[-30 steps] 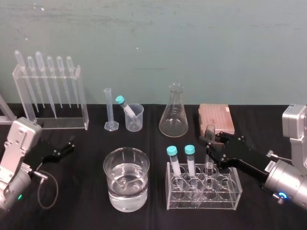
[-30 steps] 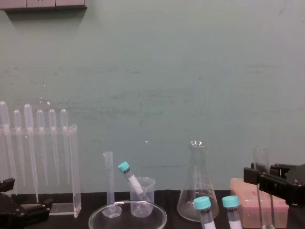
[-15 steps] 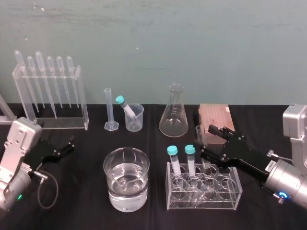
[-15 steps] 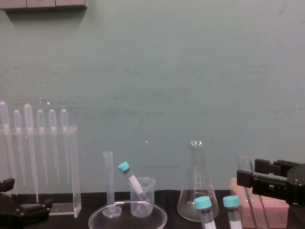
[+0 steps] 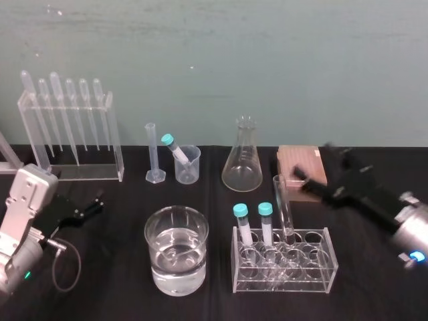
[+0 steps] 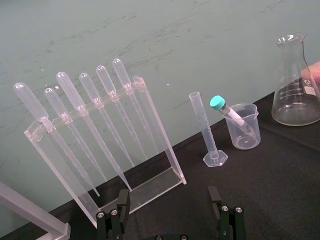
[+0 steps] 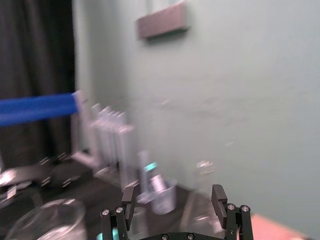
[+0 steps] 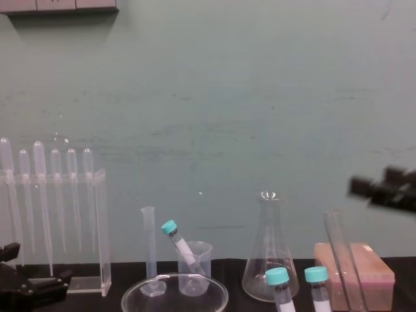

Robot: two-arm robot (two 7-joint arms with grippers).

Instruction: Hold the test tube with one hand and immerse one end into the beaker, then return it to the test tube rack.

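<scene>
1. one test tube (image 5: pixel 284 207): long, clear, uncapped. it stands in a back-row hole of the test tube rack (image 5: pixel 281 277), just beside the two teal-capped tubes (image 5: pixel 265 221), with its top leaning toward the robot's left. nothing grips it. the chest view shows the same tilt, with the tube free of any contact (image 8: pixel 343 260).
2. one right gripper (image 5: pixel 317 167): a second ago it was clamped on the tube above the rack, and half a second ago it was still at the glass as the tube tipped. now it is off the tube, drawn back up and to the right near the pink box (image 5: pixel 301 164), and smeared by motion. in the right wrist view its fingers are spread wide with nothing between them (image 7: pixel 173 200).
3. one beaker (image 5: pixel 164 277): it holds water and sits on the counter (image 5: pixel 120 281) to the left of the rack, apart from it. it is in the same place as a second ago.
4. one left gripper (image 5: pixel 93 204): parked at the counter's left, unmoved. the left wrist view shows it wide and empty (image 6: pixel 170 205).
5. one judgement: the release puts the tube back in the rack, so the return step looks complete. only the right arm's retreat seems left. the tube rests at a slant rather than upright, but it appears seated in its hole.
</scene>
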